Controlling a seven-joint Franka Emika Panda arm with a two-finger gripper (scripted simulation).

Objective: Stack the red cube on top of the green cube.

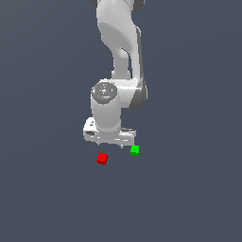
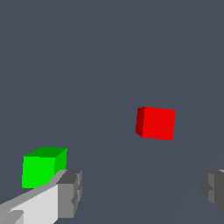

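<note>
Claw (image 2: 142,192) open, red cube (image 2: 156,123) & green cube (image 2: 43,166) apart.

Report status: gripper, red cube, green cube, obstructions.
Gripper open, empty. Small red cube on floor, ungrasped, apart from small green cube. Nothing between fingers; no obstruction visible.

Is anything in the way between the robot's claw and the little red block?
Nothing visible is. The end effector is open and the red cube lies on bare floor beyond its fingers. The green cube sits off to one side, apart from the red one.
</note>
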